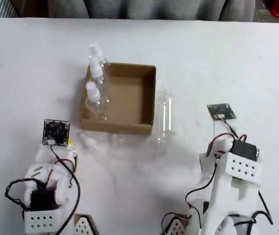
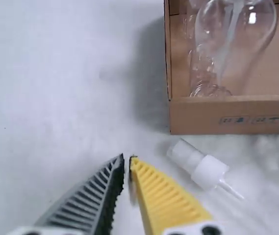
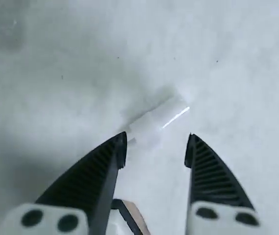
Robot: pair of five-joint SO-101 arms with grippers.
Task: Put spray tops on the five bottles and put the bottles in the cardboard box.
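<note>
Clear plastic bottle (image 1: 164,115), uncapped: on the desk just right of the cardboard box (image 1: 117,126), long axis near-to-far, off to the left of the right gripper (image 3: 154,144), fingers wide. Loose spray top (image 2: 198,166): lying by the box's near wall, just beyond the left gripper (image 2: 127,159), fingers closed, empty

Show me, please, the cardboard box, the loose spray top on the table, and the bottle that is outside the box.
cardboard box (image 1: 117,125): high view, on its front wall.
spray top (image 2: 209,172): left wrist view, on its white collar.
bottle (image 1: 165,115): high view, on its clear body.
</note>
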